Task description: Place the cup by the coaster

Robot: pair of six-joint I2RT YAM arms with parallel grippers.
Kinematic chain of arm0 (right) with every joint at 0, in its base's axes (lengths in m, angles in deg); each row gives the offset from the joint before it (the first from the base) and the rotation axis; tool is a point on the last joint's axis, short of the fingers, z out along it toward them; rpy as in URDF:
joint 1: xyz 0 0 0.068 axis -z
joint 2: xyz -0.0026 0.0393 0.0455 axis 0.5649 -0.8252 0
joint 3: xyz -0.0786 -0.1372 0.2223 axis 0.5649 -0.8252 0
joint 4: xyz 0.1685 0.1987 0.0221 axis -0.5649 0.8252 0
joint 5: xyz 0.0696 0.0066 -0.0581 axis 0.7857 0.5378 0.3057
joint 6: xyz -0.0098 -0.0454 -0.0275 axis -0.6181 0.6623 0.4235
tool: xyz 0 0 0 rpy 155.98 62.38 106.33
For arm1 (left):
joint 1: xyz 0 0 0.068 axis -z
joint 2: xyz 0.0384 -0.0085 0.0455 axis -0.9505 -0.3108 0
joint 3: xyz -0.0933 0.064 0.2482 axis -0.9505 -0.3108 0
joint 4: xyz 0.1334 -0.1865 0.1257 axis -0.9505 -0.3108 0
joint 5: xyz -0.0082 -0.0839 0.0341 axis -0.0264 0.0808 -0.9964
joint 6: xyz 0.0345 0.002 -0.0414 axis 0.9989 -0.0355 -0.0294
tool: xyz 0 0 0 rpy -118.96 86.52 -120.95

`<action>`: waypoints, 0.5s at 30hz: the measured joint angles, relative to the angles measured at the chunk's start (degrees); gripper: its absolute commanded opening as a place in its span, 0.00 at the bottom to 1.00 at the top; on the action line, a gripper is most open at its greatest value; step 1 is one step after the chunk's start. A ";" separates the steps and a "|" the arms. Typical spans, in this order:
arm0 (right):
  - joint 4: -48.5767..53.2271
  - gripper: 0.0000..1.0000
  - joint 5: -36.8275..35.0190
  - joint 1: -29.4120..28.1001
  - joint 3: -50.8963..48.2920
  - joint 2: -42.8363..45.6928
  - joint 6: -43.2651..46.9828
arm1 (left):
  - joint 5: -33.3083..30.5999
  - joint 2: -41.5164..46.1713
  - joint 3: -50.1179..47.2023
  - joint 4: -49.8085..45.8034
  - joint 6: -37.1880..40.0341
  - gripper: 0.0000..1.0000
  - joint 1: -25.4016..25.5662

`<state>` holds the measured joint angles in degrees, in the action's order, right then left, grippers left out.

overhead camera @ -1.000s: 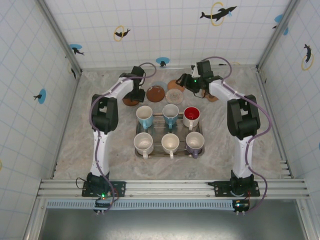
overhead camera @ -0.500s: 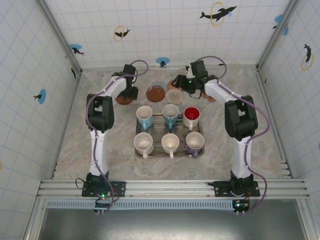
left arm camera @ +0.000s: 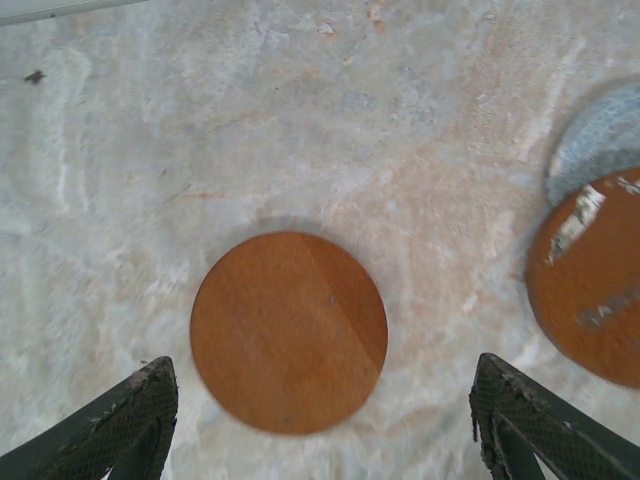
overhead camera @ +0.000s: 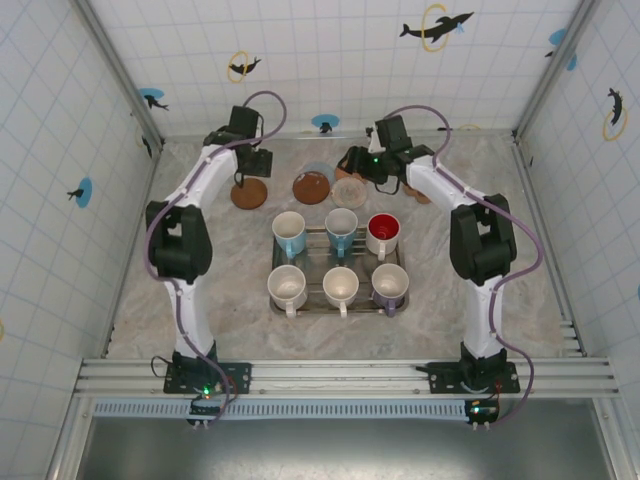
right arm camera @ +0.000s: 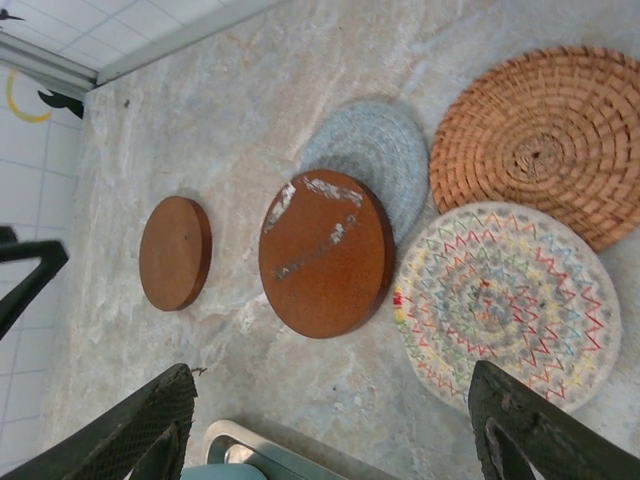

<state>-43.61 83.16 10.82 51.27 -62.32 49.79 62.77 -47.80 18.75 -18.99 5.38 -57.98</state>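
The left gripper (overhead camera: 250,168) hangs over the far left part of the marbled beige table (overhead camera: 180,290). Its jaws are spread wide and grip nothing. In the left wrist view its two dark meshed fingers (left arm camera: 140,425) frame a plain round wooden coaster (left arm camera: 288,332) lying flat on the table beneath them. Just to the right of it lies a rust-brown round coaster with white scuffs (right arm camera: 325,252), which overlaps a grey-blue woven round coaster (right arm camera: 375,150) behind it. The right gripper (overhead camera: 352,165) hovers over the far middle of the table, its jaws likewise wide apart and empty. Below it is a pale woven coaster with multicoloured zigzags (right arm camera: 505,305). An orange wicker round coaster (right arm camera: 545,140) lies just beside that one, and their edges touch. The cups all stand upright on a rectangular metal tray (overhead camera: 338,260) in the middle of the table, nearer the arm bases than the coasters, in two rows of three. The far row holds a light-blue cup with a white inside (overhead camera: 289,232), a grey-blue cup (overhead camera: 341,228) and a red cup (overhead camera: 383,233). The near row holds a cream cup on the left (overhead camera: 287,286), a cream cup in the middle (overhead camera: 340,285) and a purple cup (overhead camera: 390,285). Neither gripper touches any cup, and the far row stands near the coasters but apart from them.
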 measured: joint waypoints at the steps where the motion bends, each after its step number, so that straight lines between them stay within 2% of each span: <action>1: 0.52 0.74 -0.02 -0.07 0.76 0.00 0.24 | 0.46 2.03 -2.58 0.55 -0.83 0.78 0.00; 4: 2.54 0.74 -0.22 -0.26 3.52 0.00 0.96 | 1.68 5.81 -10.29 2.19 -2.71 0.78 0.00; 8: 3.32 0.74 -0.48 -1.03 5.95 0.00 1.68 | 2.38 5.40 -17.46 2.82 -4.33 0.78 -0.07; 15: 6.12 0.74 -1.33 -2.71 6.75 -0.20 2.16 | 2.82 3.04 -19.89 3.93 -5.38 0.77 -0.55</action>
<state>-37.49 81.83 8.11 58.03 -62.52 51.95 65.59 -44.76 -1.14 -15.06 0.01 -58.53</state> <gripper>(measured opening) 0.739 0.776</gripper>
